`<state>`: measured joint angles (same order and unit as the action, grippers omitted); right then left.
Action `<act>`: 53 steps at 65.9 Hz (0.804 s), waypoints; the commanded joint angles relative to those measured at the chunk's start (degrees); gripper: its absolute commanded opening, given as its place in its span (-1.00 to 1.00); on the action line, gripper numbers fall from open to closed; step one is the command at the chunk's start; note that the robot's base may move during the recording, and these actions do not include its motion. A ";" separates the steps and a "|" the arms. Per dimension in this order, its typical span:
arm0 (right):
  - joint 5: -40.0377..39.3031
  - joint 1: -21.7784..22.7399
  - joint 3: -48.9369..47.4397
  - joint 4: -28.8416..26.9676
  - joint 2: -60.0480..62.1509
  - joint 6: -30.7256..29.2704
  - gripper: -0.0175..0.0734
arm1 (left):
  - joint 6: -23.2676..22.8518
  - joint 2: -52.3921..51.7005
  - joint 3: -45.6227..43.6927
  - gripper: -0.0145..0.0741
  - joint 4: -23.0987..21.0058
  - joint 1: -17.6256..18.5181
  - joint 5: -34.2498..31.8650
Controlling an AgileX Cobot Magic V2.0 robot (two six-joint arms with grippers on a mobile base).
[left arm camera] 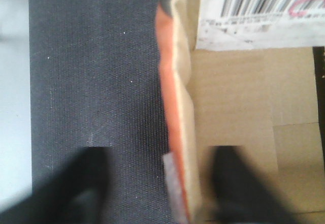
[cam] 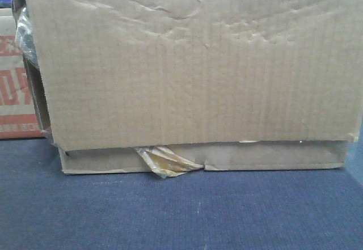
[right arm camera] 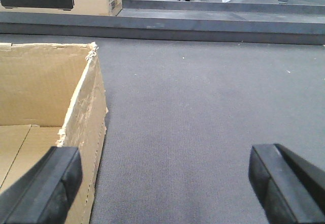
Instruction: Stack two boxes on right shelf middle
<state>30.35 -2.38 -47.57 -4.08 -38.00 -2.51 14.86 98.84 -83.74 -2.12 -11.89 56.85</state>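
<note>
Open box point(cam: 193, 63), front flap folded down | L claw point(left arm camera: 161, 155) spread astride cardbd wall point(left arm camera: 177, 107) | R claw point(right arm camera: 165, 158) spread, empty

the open box point(cam: 193, 63) sits on the mat, its front flap folded down. a second box point(cam: 8, 91) stands behind it at the left. tape point(cam: 167, 162) hangs over the open box's front edge, left of centre.

Creased flap over box's front wall — tape point(cam: 167, 162) peeling.

left claw point(left arm camera: 157, 192) black and blurred, right claw point(right arm camera: 165, 183) matte black, blocky
</note>
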 commanded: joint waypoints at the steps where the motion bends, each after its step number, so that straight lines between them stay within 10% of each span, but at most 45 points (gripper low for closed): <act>1: -1.00 -0.18 -0.50 0.47 -0.29 0.12 0.64 | 0.14 -1.12 -0.53 -0.78 -0.32 -0.18 -1.10; 22: -0.86 -0.18 -0.54 0.47 -0.29 0.12 0.64 | -0.89 -8.17 -2.29 -0.92 -0.32 -0.38 -1.79; 42: -0.86 -0.18 -0.54 0.47 -0.29 0.12 0.64 | -12.91 -15.16 -20.07 -0.92 2.12 -0.41 2.02; 53: -0.75 -0.18 -0.54 0.47 -0.29 0.12 0.64 | -14.35 -15.83 -31.83 -0.92 -6.69 2.83 3.96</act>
<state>30.47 -2.38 -47.57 -4.08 -38.00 -2.51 1.93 83.54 -110.94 -2.89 -11.06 60.32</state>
